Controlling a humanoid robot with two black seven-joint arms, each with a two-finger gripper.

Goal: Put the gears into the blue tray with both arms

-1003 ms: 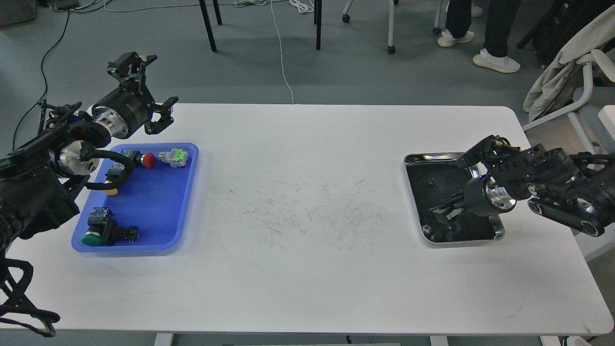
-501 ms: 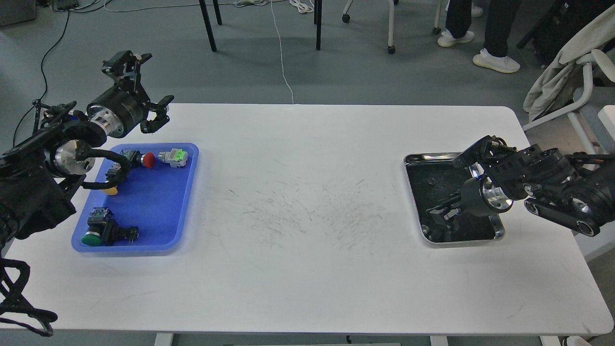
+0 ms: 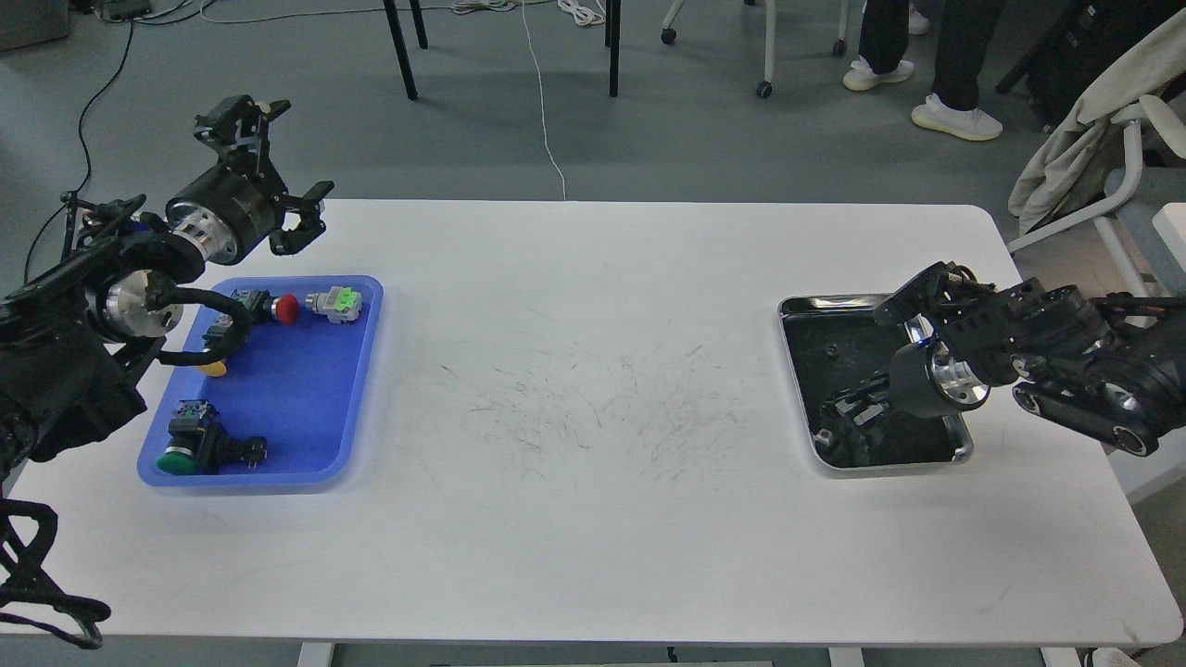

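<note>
Jaws: my right gripper (image 3: 845,417), low in the shiny steel tray (image 3: 795,320), unreadable; left gripper (image 3: 278,167) spread, empty
Gear: one tiny black toothed gear (image 3: 831,350) on dark floor
Blue plastic tray (image 3: 296,389): far left
Risk: pinching black-on-black, I could miss

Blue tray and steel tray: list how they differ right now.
The blue tray is bright blue plastic on the table's left; the steel tray is shiny with a dark inside, on the right. The blue tray holds push-button switches; the steel tray holds a tiny gear. The right gripper reaches into the steel tray; the left gripper hangs beyond the blue tray's far edge. Both are rectangular with low rims.
</note>
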